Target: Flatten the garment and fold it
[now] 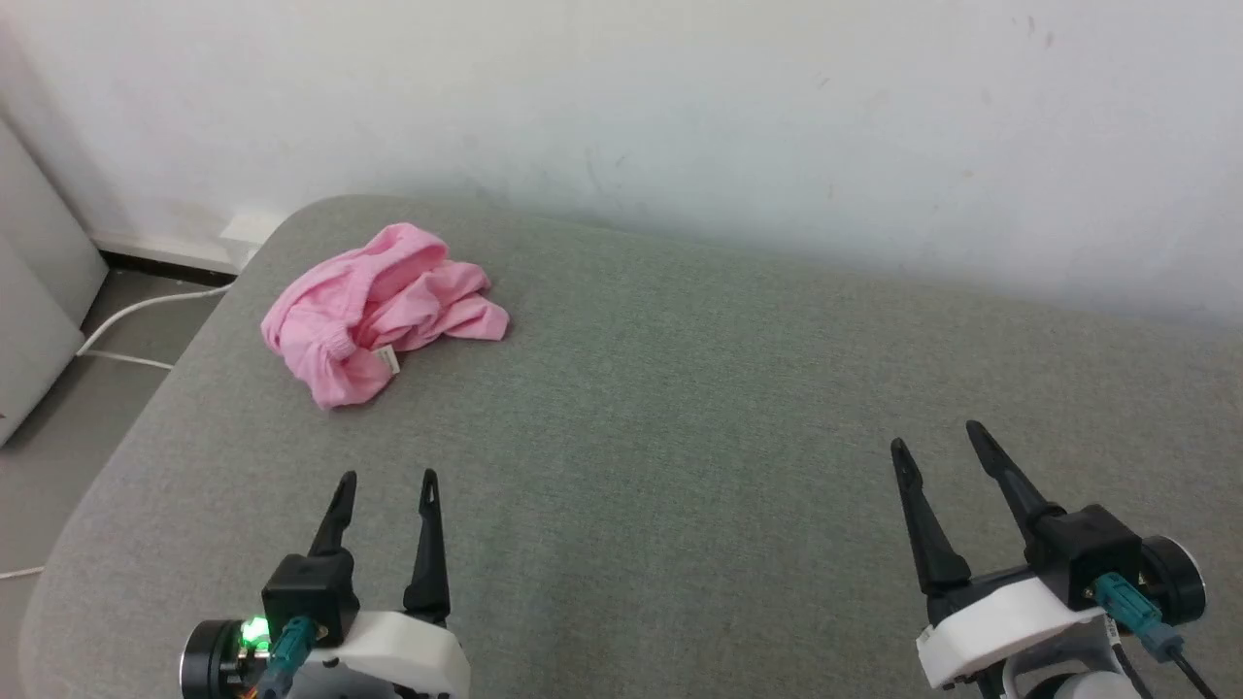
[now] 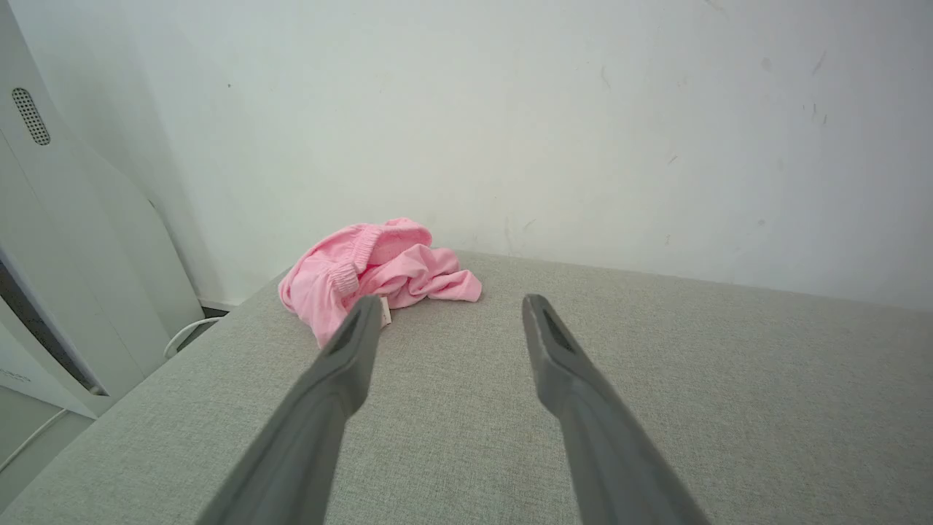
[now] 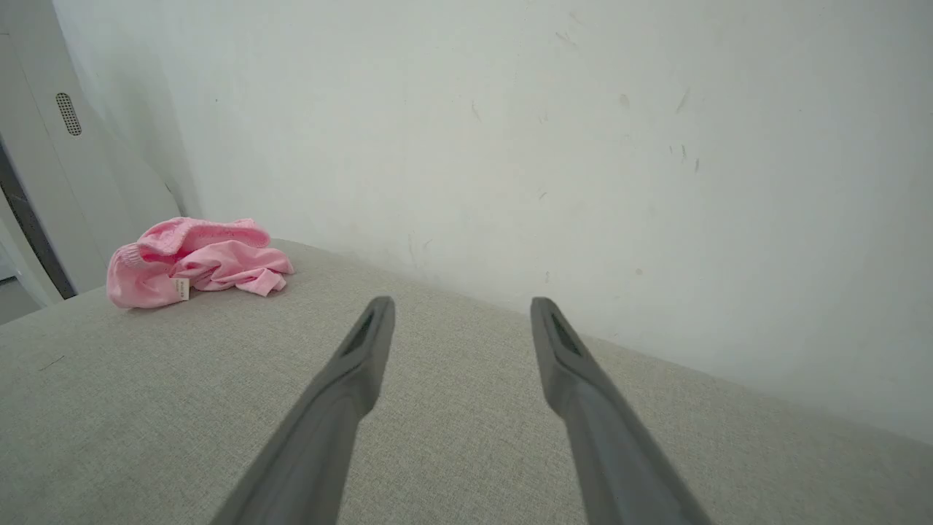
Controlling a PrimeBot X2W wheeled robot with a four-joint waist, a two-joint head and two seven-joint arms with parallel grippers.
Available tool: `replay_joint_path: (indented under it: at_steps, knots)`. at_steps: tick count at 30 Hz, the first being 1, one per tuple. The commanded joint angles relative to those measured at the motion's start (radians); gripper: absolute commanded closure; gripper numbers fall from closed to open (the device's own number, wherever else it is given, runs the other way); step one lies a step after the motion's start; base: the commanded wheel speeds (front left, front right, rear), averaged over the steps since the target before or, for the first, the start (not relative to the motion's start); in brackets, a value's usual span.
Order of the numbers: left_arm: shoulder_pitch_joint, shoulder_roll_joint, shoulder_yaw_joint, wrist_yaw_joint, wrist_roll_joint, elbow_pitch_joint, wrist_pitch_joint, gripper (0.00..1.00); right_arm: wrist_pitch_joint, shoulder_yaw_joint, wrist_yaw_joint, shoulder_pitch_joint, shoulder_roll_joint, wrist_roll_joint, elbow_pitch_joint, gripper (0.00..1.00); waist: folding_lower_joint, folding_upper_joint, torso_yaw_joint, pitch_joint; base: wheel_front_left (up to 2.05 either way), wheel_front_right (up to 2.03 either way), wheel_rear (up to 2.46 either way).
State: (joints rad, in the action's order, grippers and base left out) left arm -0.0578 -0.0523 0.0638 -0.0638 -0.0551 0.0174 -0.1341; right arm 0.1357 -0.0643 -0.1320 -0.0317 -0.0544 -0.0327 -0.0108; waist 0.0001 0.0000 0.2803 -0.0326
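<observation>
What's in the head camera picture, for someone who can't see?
A crumpled pink garment lies at the far left of a grey padded surface by a white wall. The left gripper and right gripper are open, nearer the camera.

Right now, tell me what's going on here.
Nothing is being handled yet. The pink garment lies crumpled in a heap at the far left corner of the grey fabric surface, its white label tag showing at its near edge. The left claw and right claw hover open and empty at the near side, the left one nearer the garment. Flattening and folding have not begun.
</observation>
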Motion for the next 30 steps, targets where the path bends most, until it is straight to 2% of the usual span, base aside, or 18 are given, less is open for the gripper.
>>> replay_joint_path:
  at_steps: [1, 30]
  knots:
    - [-0.01, 0.001, 0.003, -0.009, -0.006, 0.003, -0.01, 0.0, 0.009, -0.002, 0.001, -0.009, 0.002, -0.001, -0.002, 0.0, -0.0001, 0.0, 0.013, -0.003, 0.0, 0.0, 0.0]
    - [-0.031, 0.002, 0.017, -0.029, -0.016, 0.013, -0.071, 0.0, 0.069, -0.059, 0.001, -0.015, 0.003, -0.033, -0.02, 0.0, -0.0001, 0.0, 0.162, -0.021, 0.0, 0.0, 0.0]
